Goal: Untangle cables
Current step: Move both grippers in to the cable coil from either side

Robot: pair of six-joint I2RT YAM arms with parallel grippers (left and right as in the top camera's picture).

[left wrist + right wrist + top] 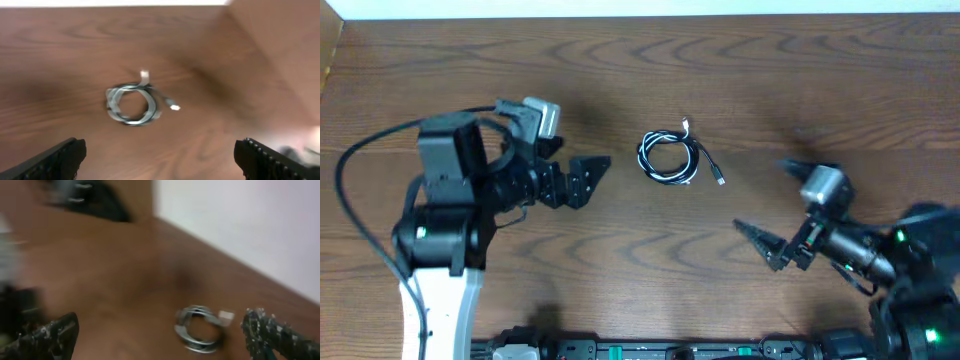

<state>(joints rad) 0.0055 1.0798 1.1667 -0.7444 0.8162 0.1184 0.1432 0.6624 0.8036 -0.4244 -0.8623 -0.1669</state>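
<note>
The cables (670, 158) lie in one small coiled tangle of black and white cords on the wooden table, a white plug sticking up at the top and a loose end with a plug trailing to the right. The tangle shows blurred in the left wrist view (131, 104) and in the right wrist view (200, 328). My left gripper (582, 180) is open and empty, to the left of the tangle. My right gripper (760, 242) is open and empty, to the lower right of the tangle. Neither touches the cords.
The wooden table (740, 70) ends at a pale strip along the far edge. The left arm's base (440, 240) fills the lower left. The right arm's body (910, 260) fills the lower right. A dark rail (650, 350) runs along the front edge.
</note>
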